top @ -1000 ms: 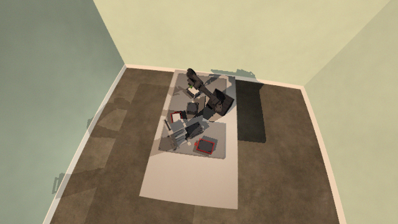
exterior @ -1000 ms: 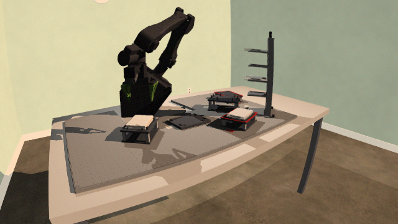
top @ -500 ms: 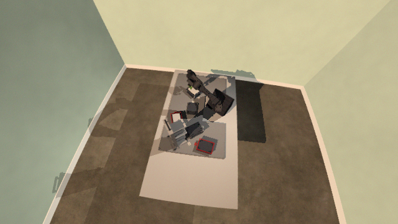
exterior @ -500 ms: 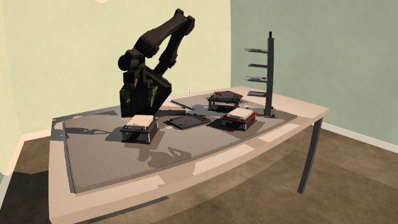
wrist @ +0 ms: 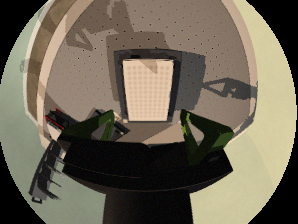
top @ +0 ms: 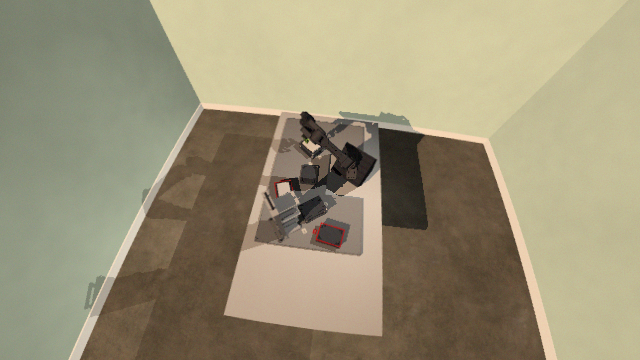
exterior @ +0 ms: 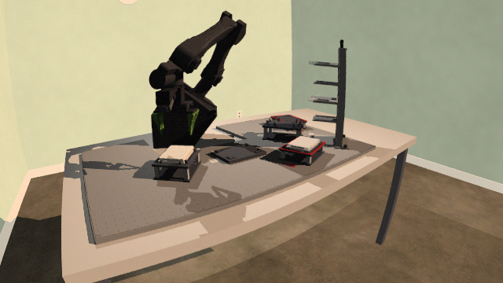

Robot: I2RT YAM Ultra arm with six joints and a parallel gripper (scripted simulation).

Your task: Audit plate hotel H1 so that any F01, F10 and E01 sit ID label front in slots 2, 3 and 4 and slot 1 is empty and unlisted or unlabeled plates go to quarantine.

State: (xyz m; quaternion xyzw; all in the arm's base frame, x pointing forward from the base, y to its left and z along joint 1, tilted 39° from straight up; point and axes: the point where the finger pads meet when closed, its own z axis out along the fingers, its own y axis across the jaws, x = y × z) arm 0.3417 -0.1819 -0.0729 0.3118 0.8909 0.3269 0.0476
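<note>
A white plate (exterior: 178,151) (wrist: 149,90) (top: 312,146) lies flat on a black raised nest (exterior: 188,167) at the near left of the deck. My gripper (exterior: 177,122) (wrist: 147,113) is open and empty. Its green fingers hang a short way above the plate, one to each side of its near end. The plate hotel H1 (exterior: 340,94) (top: 286,216) stands at the far right, with its shelves seen edge-on. Pale thin plates seem to lie on some shelves; no labels can be read.
A red-rimmed nest (exterior: 292,150) (top: 276,189) holds a second white plate (exterior: 304,142). Behind it stands another red-rimmed nest (exterior: 288,116) (top: 343,239) with a dark top. A flat black nest (exterior: 237,152) lies on the grey deck (exterior: 137,196).
</note>
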